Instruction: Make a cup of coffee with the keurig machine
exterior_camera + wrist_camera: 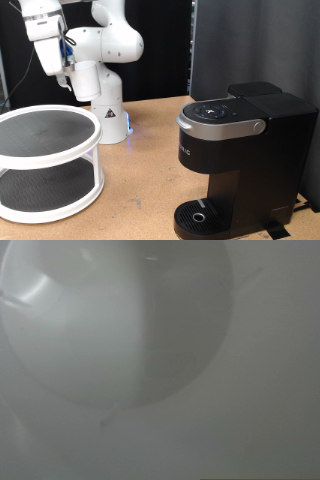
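Note:
The keurig machine (243, 150) stands on the wooden table at the exterior view's right, its grey-trimmed lid down and its round drip tray (200, 216) bare. A white cup shows in the exterior view. The arm's hand (45, 30) is raised at the exterior view's top left, far from the machine, and its fingers hold the white cup. The wrist view is blurred. It holds a large pale round shape (110, 320) against grey, and I cannot tell what that shape is. No fingers show there.
A white two-tier round rack (45, 160) with dark shelves stands at the exterior view's left. The robot's base (108, 115) sits behind it on the table. A grey panel rises behind the machine.

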You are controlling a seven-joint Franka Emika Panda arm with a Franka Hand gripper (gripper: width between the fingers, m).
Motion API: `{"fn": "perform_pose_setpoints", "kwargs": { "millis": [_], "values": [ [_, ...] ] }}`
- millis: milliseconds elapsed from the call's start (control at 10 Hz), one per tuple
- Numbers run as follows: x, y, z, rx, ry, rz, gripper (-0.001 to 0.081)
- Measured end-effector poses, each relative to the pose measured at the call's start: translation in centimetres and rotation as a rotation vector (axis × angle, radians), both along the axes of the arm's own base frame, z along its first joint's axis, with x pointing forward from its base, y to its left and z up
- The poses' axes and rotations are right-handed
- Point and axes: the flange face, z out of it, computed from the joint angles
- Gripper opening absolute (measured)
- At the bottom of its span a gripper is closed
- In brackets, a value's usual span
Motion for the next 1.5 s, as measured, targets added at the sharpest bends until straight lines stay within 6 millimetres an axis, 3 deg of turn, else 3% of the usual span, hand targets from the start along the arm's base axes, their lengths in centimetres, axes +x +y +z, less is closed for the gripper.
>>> {"fn": "perform_pose_setpoints", "kwargs": {
  "millis": [300,600,800,1100,1500],
  "values": [
    [0.9,0.9,0.5,0.094,-0.009,-0.33,0.0072],
    [3.7,3.4,0.5,0.034,0.009,-0.565,0.0072],
    [5.9,4.5,-0.4,-0.027,-0.001,-0.603,0.0072],
    [5.8,5.0,-0.5,-0.002,0.028,-0.596,0.0072],
    [7.0,8.2,-0.5,-0.032,0.038,-0.587,0.0072]
  ]
}}
